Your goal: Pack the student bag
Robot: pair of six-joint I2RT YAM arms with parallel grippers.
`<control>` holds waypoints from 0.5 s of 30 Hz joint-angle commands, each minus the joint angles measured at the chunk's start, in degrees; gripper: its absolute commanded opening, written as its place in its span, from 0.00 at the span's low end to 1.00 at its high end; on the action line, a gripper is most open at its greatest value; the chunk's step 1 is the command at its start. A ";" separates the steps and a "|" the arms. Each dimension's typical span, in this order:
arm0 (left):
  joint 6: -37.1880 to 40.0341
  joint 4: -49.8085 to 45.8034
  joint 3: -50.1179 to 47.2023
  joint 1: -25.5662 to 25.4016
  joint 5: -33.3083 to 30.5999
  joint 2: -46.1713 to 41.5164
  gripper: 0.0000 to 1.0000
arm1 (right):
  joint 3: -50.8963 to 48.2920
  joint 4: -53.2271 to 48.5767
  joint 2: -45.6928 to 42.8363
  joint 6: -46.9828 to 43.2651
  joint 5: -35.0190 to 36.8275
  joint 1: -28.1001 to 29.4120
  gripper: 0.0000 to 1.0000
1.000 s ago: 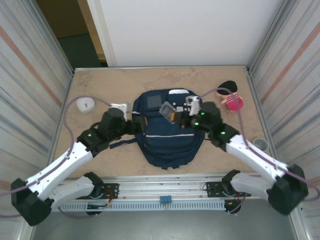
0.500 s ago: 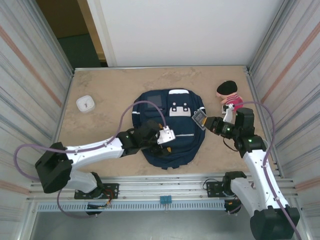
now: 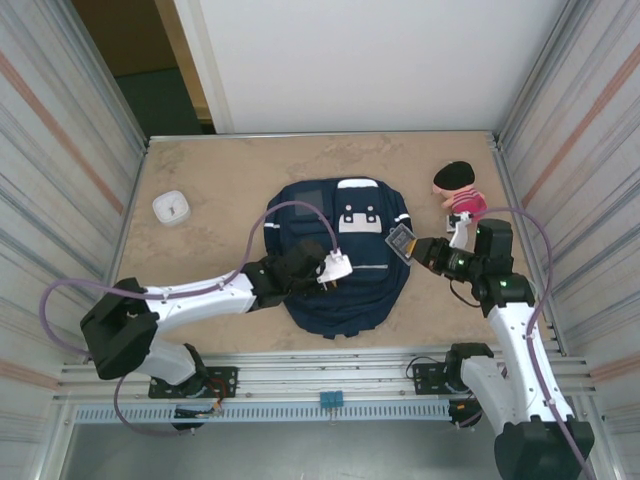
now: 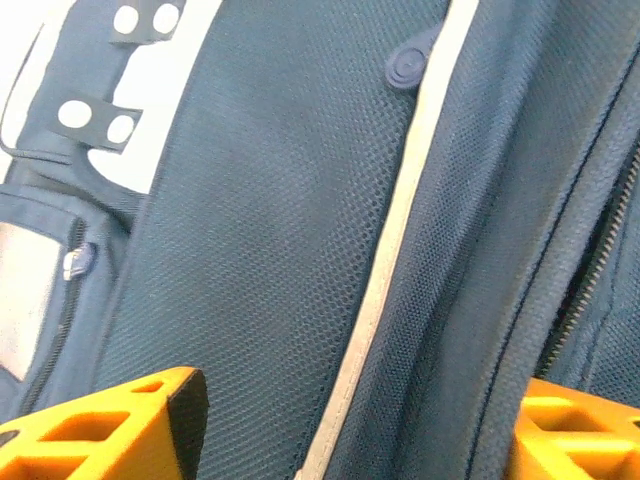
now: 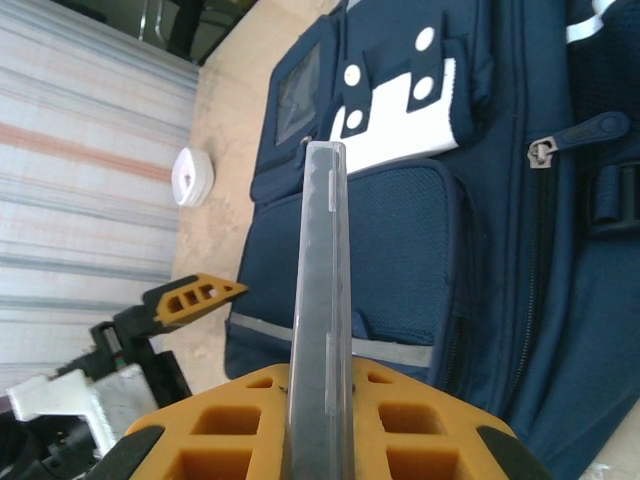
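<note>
The student bag point(image 3: 345, 300) is lying in the middle of the surface point(image 3: 200, 160), seemingly zipped shut (judging from its flat front), so the thin case point(image 5: 322, 300) being pinched edge-on by the right end effector point(image 5: 318, 410) at its right edge is risking jamming or slipping while the left end effector point(image 4: 350, 425) is hovering wide open above it.

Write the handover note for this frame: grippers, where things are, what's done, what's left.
Left gripper: jaws open, empty, close over the backpack front.
Right gripper: shut on a flat grey case, held edge-on beside the backpack.
Backpack lies flat in the middle of the table and looks zipped.
Doll and small white box sit out, unpacked.
Done: case picked up.
Left: open the backpack, load the case, probably the rest.
</note>
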 commanded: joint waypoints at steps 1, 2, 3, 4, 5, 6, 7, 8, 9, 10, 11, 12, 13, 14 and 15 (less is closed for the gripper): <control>-1.02 3.02 1.61 2.18 -1.05 -3.55 0.59 | -0.23 -2.50 -1.82 -1.37 -2.50 -2.26 0.10; -1.46 3.13 1.50 2.78 -0.25 -3.87 0.54 | -0.23 -2.92 -2.12 -1.41 -2.99 -2.77 0.10; -2.09 3.19 1.40 3.57 0.49 -4.16 0.43 | -0.23 -3.42 -2.44 -1.33 -3.37 -3.33 0.10; -2.74 3.36 1.34 4.04 0.86 -4.26 0.32 | -0.12 -3.87 -2.71 -1.24 -3.65 -3.46 0.10; -3.58 3.31 1.61 4.34 0.60 -4.32 0.21 | 0.07 -4.67 -3.04 -1.15 -3.76 -3.71 0.10; -4.27 2.74 2.32 4.50 0.68 -4.51 0.14 | 0.34 -5.67 -3.49 -1.06 -3.76 -3.80 0.10; -5.06 2.15 3.11 4.58 0.90 -4.73 0.10 | 0.55 -6.73 -3.92 -1.15 -3.70 -3.94 0.10; -6.23 1.70 4.14 4.82 1.49 -4.91 0.07 | 0.89 -8.25 -4.53 -1.15 -3.61 -4.15 0.10; -7.63 1.10 5.44 4.98 2.09 -5.07 0.04 | 1.13 -9.87 -5.20 -1.14 -3.67 -4.39 0.10; -8.88 0.50 6.54 5.13 2.53 -5.16 0.01 | 1.34 -11.29 -5.80 -1.15 -3.95 -4.40 0.10; -10.28 -0.05 8.02 5.20 3.14 -5.14 0.00 | 1.32 -12.72 -6.49 -0.65 -4.96 -4.40 0.10; -11.30 -0.31 9.22 5.20 3.64 -5.00 0.00 | 0.86 -13.50 -7.28 0.28 -6.57 -4.17 0.10; -12.39 -0.41 10.13 5.20 3.99 -4.91 0.00 | 0.50 -14.32 -8.10 0.99 -7.62 -3.90 0.10; -13.70 -0.50 11.16 5.20 4.42 -4.77 0.00 | 0.31 -15.57 -9.21 1.87 -7.76 -3.17 0.10; -14.71 -0.54 11.90 5.19 5.27 -4.66 0.00 | -0.15 -16.46 -10.44 3.05 -7.39 -2.03 0.11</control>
